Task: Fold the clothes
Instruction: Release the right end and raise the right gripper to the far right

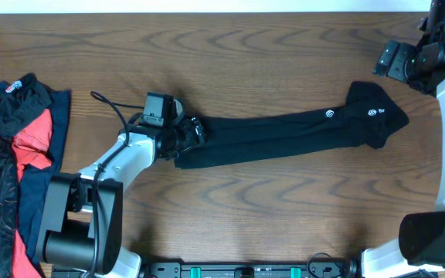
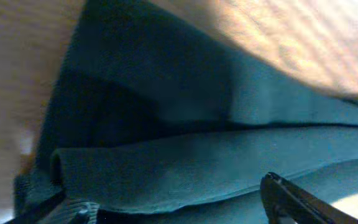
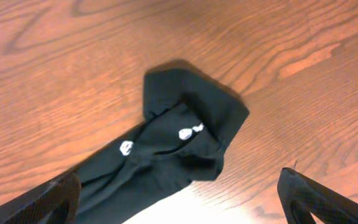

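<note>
Shirt [image 1: 284, 133] lies in 1 long band across the table [image 1: 246, 216]. Left hand [image 1: 194, 131], spread, straddles its left end. Right hand [image 1: 392, 60], spread, hovers near its right end. Clothes pile [image 1: 10, 170] far left.

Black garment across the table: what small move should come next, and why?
Probably lower the right pincer onto the logo end of the black garment. The garment lies in a long strip with the left pincer at its other end, while the right one hangs open, clear of the cloth.
</note>
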`<state>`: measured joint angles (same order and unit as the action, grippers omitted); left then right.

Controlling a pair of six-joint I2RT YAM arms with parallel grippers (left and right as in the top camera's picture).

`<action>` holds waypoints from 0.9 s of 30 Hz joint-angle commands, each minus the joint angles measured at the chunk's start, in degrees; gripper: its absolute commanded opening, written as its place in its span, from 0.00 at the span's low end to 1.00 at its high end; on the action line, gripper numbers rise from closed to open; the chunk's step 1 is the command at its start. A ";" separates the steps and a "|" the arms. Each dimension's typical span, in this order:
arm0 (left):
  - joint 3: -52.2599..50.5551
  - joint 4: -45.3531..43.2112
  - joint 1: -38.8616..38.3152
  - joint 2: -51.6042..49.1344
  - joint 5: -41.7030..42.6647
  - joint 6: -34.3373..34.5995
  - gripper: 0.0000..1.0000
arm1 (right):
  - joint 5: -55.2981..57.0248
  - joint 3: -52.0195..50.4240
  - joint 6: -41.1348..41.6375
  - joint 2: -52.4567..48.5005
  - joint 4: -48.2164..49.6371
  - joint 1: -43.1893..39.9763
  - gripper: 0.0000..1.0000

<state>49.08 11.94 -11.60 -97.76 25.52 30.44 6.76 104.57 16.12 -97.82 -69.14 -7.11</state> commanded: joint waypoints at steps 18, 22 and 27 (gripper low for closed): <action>-1.53 7.26 3.23 19.71 -3.56 4.31 0.98 | -1.25 0.00 -1.57 -0.33 -7.82 5.01 0.99; -1.68 12.79 3.28 18.69 -5.73 2.40 0.98 | -1.29 0.00 -1.60 -0.33 -9.11 5.09 0.99; -1.75 13.22 3.54 13.99 -6.19 0.07 0.98 | -1.27 0.00 -1.60 -0.33 -10.27 5.70 0.99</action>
<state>47.90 25.08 -8.62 -80.84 22.13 32.86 5.74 104.47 15.27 -98.08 -78.87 -2.52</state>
